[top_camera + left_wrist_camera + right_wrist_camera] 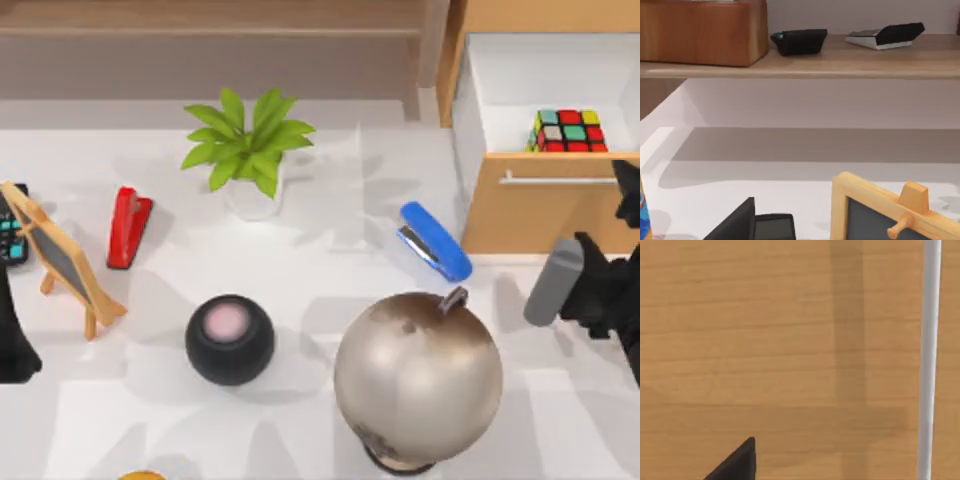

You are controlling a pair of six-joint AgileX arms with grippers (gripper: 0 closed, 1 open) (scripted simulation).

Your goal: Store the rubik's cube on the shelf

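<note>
The rubik's cube (568,131) sits inside the open drawer (480,85) of the orange-tan cabinet (530,215), toward the drawer's front right, just behind the panel with the silver handle (560,180). The shelf (210,30) runs along the back of the table on the left side, well apart from the cube.

My right arm is at the right edge of the table, just in front of the cabinet. The right gripper (735,462) faces the cabinet's wooden front with the handle close by, and whether its jaws are apart or together I cannot tell. My left arm is parked at the table's left edge beside the small easel chalkboard (62,258); its jaws I cannot tell either.

I judge the cube light, rigid and smooth-faced, so it should not deform but may slip under a weak pinch. The best hold is likely from above, fingers on two opposite flat faces at mid-height, squarely rather than on corners. The drawer walls leave limited room at the front, so a straight-down approach looks safest
</note>
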